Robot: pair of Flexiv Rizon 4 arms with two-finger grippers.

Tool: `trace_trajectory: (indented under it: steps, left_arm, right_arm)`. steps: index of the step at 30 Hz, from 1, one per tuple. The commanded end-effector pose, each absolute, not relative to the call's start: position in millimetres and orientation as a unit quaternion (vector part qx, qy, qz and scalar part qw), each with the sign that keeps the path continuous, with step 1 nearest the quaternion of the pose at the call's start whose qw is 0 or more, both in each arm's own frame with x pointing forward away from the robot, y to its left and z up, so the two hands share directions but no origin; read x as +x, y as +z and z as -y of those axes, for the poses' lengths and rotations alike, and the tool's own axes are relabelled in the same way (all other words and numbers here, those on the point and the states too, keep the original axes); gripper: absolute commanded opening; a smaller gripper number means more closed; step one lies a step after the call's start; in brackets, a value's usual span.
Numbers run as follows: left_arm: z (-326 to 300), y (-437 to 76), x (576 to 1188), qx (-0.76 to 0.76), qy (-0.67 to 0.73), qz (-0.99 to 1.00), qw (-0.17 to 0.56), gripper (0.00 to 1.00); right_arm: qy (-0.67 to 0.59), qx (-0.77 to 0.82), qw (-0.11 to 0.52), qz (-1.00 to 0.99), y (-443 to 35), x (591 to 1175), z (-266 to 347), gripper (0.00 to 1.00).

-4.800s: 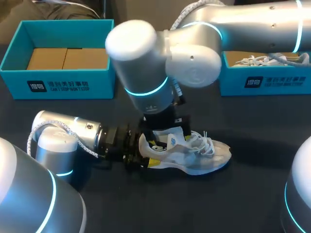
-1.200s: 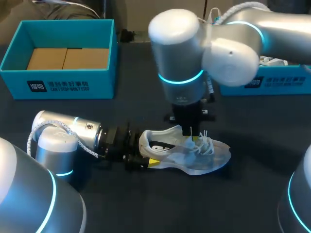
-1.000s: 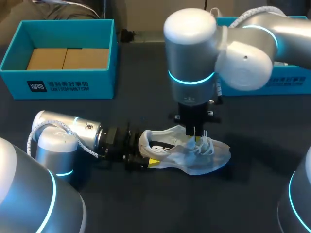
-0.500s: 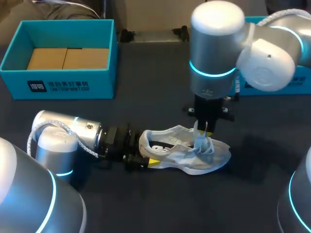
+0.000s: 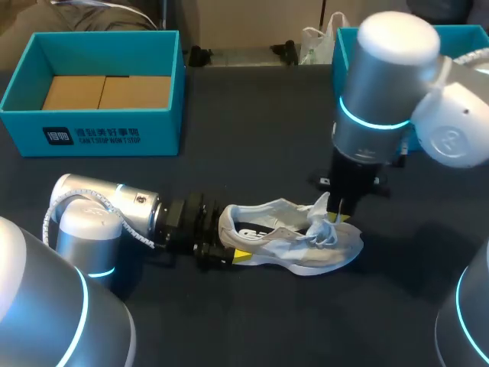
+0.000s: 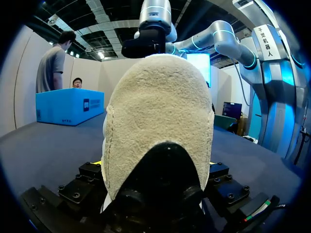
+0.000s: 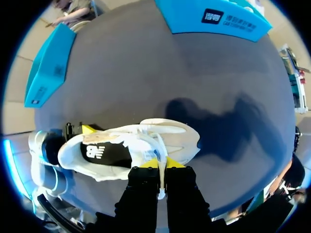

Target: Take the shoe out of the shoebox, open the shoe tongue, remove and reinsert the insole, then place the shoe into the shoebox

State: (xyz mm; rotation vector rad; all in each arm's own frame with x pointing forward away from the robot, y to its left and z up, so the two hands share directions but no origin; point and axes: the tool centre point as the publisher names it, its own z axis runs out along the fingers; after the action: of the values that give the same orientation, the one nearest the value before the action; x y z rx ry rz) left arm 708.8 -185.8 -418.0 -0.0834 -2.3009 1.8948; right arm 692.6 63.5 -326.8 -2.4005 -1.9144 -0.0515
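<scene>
A white mesh sneaker (image 5: 294,243) lies on its sole on the dark table, toe pointing right. My left gripper (image 5: 226,249) lies low at the heel, one finger on each side, shut on the shoe. In the left wrist view the cream heel (image 6: 158,111) fills the space between its fingers. My right gripper (image 5: 336,215) hangs over the laces near the toe end, shut on the white shoe tongue (image 5: 321,206), which is drawn up and forward. In the right wrist view the sneaker (image 7: 121,148) lies ahead of that gripper (image 7: 161,166), with a thin white strip pinched between the yellow tips.
An open teal shoebox (image 5: 92,130) with brown cardboard inside stands at the back left. A second teal box (image 5: 345,46) stands at the back right, partly behind my right arm. Dark table surface lies in front of and to the right of the shoe.
My right arm has swung right, from over the shoe's middle toward the toe, taking the pinched tongue with it. The left arm and the shoe's heel have stayed put.
</scene>
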Motion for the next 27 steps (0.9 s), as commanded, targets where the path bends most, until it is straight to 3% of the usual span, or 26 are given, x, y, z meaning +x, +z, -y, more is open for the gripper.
trace_trajectory:
  steps: [1, 20, 27]
  left_arm:
    - [186, -418, 709, -0.028, 0.633, 0.770, 0.080, 0.00]
    - [186, -418, 709, -0.028, 0.633, 0.770, 0.080, 0.00]
    - [186, -418, 709, -0.028, 0.633, 0.770, 0.080, 0.00]
  right_arm:
    - [-0.067, -0.772, 0.076, 0.627, -334, 689, -54, 0.00]
    - [-0.075, -0.730, 0.086, 0.673, -364, 685, -40, 0.00]
    - [-0.068, -0.737, 0.084, 0.667, -365, 684, -37, 0.32]
